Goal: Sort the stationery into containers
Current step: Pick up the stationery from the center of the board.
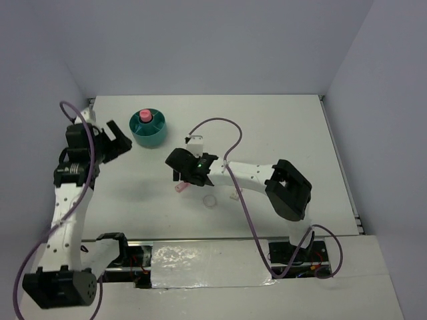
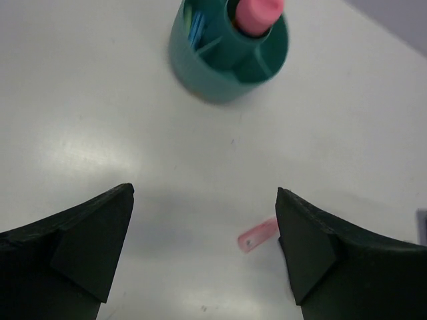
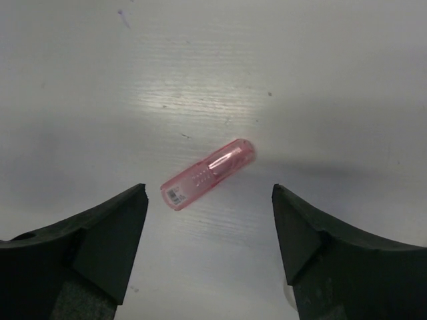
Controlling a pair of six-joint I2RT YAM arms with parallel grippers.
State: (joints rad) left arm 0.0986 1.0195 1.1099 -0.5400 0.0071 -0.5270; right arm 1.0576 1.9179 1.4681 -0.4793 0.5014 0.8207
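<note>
overhead view of a white table (image 1: 280, 127) with two robot arms bolted at its near edge. on the left, the left end effector (image 1: 110, 143) hangs released, its fingers spread wide with nothing between them. it sits just at the nine o'clock side of the teal desk organiser (image 1: 150, 139), which stands toward eleven o'clock on the table.

a pink stubby stick (image 1: 144, 117) stands upright in the organiser's central well. the left wrist view also shows a light-blue stick (image 2: 195, 30) in one outer compartment. these two items look sorted.

near the middle of the table, at about five o'clock from the organiser, a translucent pink stick (image 3: 208, 173) lies flat. the right end effector (image 3: 209, 200) is poised over it, released. one finger is on each side of the stick and neither touches it, so nothing is gripped.

at about four o'clock from that stick, near but apart, a clear tape ring (image 1: 211, 201) lies loose on the table. a small pale object (image 1: 235, 196) lies at three o'clock of the ring, too small to identify. no green pen can be made out.

by this reckoning the task is roughly half done. the translucent pink stick looks to be the next pick, with the tape ring and the pale object left to sort after it.
</note>
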